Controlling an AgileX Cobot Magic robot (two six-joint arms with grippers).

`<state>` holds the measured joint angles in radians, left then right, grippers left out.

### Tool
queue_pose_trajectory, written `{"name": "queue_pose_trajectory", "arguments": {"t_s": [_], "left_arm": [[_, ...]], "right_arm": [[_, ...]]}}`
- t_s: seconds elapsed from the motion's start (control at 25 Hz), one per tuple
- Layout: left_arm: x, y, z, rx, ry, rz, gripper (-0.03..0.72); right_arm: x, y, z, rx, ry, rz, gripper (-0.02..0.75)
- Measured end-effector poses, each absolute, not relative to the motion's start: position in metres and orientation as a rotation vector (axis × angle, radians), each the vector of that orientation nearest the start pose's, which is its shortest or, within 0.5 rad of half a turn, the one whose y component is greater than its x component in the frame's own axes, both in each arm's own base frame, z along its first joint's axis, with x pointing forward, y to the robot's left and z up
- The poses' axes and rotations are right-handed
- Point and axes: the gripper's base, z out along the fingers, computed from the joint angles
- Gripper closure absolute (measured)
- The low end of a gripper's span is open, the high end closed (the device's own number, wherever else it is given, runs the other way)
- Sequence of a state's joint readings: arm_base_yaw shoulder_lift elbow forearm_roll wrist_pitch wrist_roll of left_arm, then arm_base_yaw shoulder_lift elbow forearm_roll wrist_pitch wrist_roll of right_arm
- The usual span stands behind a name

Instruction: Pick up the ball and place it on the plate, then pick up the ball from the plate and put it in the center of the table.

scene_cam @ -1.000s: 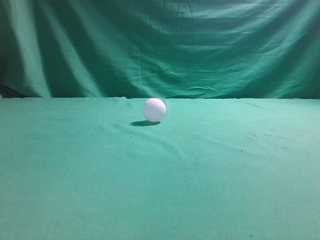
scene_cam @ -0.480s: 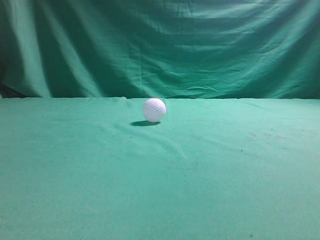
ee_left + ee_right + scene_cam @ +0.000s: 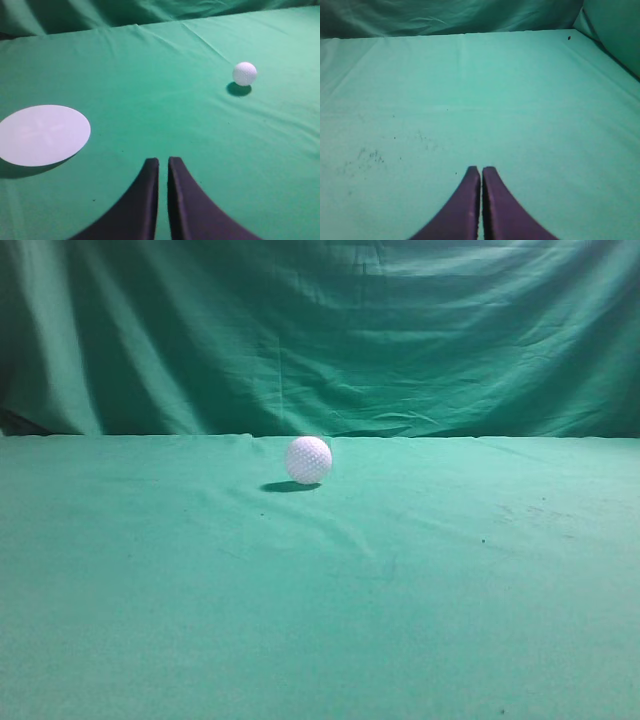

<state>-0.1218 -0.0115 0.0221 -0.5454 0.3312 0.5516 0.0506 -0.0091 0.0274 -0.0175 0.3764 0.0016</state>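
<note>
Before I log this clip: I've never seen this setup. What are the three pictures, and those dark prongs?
It is a two-armed robot. One camera looks along the green cloth table at a small white dimpled ball. The other two sit on the wrists. The prongs are each gripper's fingers: the left gripper and right gripper are both shut and hold nothing. The left wrist view also shows a flat white round plate, lying apart from the ball.

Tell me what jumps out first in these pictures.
The white dimpled ball stands out, sitting alone on the green table near its far edge. In the left wrist view a flat white plate lies to the left, well apart from the ball, with the left tool shut in front.
</note>
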Motion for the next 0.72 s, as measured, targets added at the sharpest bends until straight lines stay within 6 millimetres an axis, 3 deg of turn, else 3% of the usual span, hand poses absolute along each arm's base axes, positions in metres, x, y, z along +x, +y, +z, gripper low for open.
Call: {"name": "queue_pose_trajectory", "arguments": {"t_s": [0.36, 0.72], "left_arm": [[0.053, -0.008, 0.177, 0.123, 1.821, -0.105, 0.629], [0.053, -0.006, 0.176, 0.149, 1.827, -0.054, 0.629]], "right_arm": [[0.053, 0.002, 0.171, -0.057, 1.877, 0.019, 0.738], [0.053, 0.002, 0.171, -0.057, 1.877, 0.019, 0.738]]}}
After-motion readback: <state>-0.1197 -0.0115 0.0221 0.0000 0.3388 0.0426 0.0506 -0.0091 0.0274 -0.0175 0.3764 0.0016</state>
